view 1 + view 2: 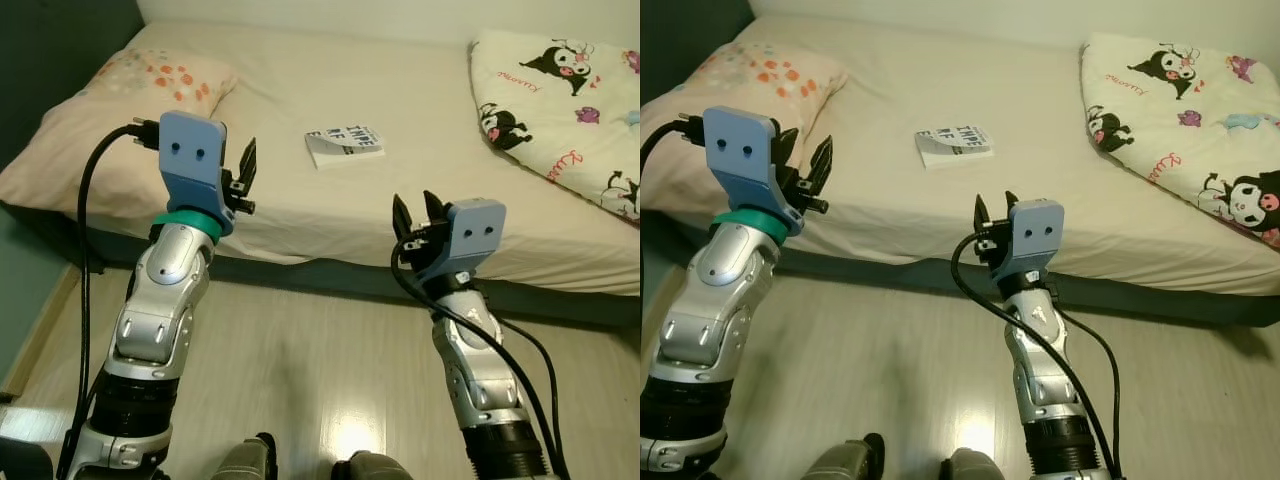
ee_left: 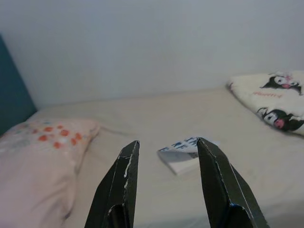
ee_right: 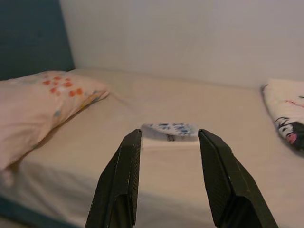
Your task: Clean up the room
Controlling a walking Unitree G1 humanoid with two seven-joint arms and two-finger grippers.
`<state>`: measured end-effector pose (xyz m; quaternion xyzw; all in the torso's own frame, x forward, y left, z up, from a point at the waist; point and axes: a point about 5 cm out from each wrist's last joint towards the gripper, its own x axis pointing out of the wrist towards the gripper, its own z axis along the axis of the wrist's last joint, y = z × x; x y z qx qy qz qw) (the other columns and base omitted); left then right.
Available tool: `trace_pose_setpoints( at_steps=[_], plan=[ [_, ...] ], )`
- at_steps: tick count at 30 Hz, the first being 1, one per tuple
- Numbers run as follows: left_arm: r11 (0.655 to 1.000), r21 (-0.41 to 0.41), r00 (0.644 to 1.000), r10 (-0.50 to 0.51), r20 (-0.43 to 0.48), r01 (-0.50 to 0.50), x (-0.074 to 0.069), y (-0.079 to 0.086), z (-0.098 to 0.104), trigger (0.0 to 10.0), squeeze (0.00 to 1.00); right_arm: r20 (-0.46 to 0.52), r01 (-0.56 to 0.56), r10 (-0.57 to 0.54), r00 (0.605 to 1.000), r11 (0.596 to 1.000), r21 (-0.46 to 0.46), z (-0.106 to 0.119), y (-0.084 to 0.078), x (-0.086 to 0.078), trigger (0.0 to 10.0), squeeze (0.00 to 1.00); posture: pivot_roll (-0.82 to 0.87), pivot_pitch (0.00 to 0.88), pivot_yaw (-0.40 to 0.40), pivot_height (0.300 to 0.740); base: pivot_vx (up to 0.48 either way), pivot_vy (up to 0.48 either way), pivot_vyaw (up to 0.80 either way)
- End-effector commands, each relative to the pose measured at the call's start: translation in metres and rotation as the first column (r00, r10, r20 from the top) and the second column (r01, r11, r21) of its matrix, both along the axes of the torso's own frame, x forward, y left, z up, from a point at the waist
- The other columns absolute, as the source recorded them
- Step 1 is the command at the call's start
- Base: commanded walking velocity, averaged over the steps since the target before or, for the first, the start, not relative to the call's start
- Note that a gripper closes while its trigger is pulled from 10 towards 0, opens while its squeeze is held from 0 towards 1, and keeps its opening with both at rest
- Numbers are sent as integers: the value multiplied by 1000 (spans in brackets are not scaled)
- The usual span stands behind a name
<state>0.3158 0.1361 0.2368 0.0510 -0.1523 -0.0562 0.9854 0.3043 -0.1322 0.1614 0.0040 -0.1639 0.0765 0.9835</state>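
Jaws of both grippers parted, empty, before cream bed (image 1: 300, 200) bearing book (image 1: 344, 145).

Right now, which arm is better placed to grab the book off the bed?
Probably the right. The right gripper, open, points at the book on the bed. The left gripper, also open, is over the bed edge nearer the pillow.
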Motion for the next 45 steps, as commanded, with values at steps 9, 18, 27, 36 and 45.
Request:
trace_pose_setpoints(
  at_steps=[9, 18, 27, 36, 45],
  plan=[
    [1000, 4, 1000, 7, -21, -6, 1, 0, -6, 10000, 0, -28, -2, 1, 1000, 999, -46, -8, -1, -2, 10000, 0, -60, 79, 34, 738, 480, 0, 334],
    [1000, 5, 1000, 14, -24, -14, 1, 0, -7, 10000, 0, -32, -17, 15, 999, 999, -35, -9, 0, -3, 10000, 0, -59, 81, 31, 738, 480, 0, 254],
    [998, 27, 997, 49, -55, -48, 2, 5, -14, 10000, 0, -42, -77, 76, 996, 996, -34, -11, 7, -5, 10000, 0, -58, 83, 29, 738, 471, 0, 0],
    [999, 22, 997, 45, -65, -44, 1, 6, -17, 10000, 0, -48, -96, 95, 994, 995, -15, -11, 8, -6, 10000, 0, -58, 86, 27, 738, 291, 0, 0],
    [999, 24, 997, 30, -71, -29, 0, 3, -18, 10000, 0, -51, -97, 97, 994, 995, -8, -12, 6, -6, 10000, 0, -60, 86, 27, 738, 0, 0, 0]
  ],
)
